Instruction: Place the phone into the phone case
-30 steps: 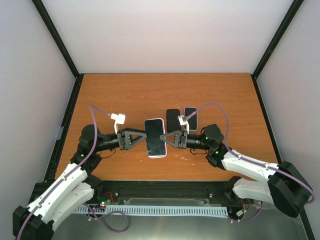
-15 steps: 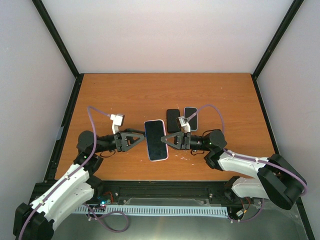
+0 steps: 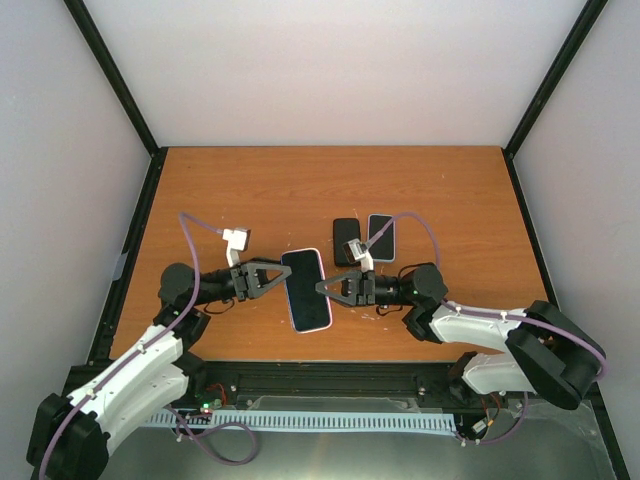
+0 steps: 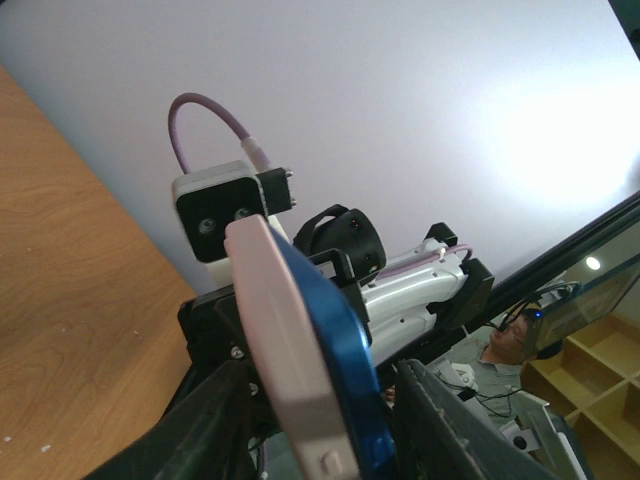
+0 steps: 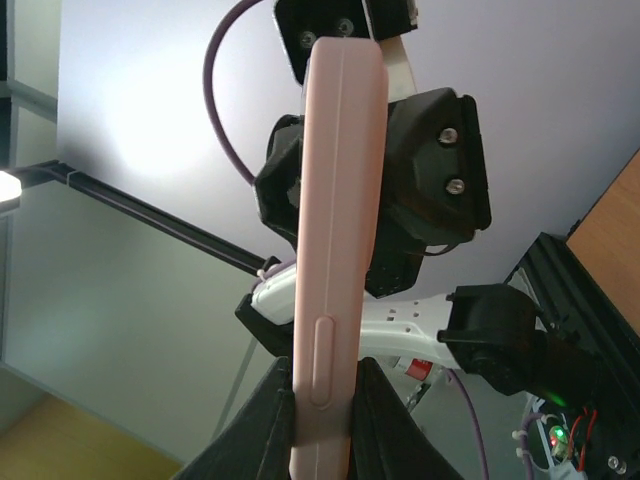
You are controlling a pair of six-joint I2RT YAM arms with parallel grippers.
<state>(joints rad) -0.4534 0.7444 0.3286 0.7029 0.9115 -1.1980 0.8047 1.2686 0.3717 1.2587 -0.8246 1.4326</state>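
Task progress: the phone shows a dark screen ringed by the pink phone case, so the two look joined; in the left wrist view a blue edge stands proud of the pink shell along one long side, so I judge the phone is not fully seated
Work left: probably pressing that blue edge home until the rim closes all round; whether the far corners are snapped in cannot be told
Left end effector: closing on the phone case at its left long edge, a finger to either side
Right end effector: clenched on the opposite long edge; its fingers flank the pink side wall just below the side button
Phone and case position: directly between the two end effectors, gripped by the right one, screen up; it appears held up off the surface
Other items: a dark handset and a second handset lie side by side beyond the right end effector, apart from it and untouched
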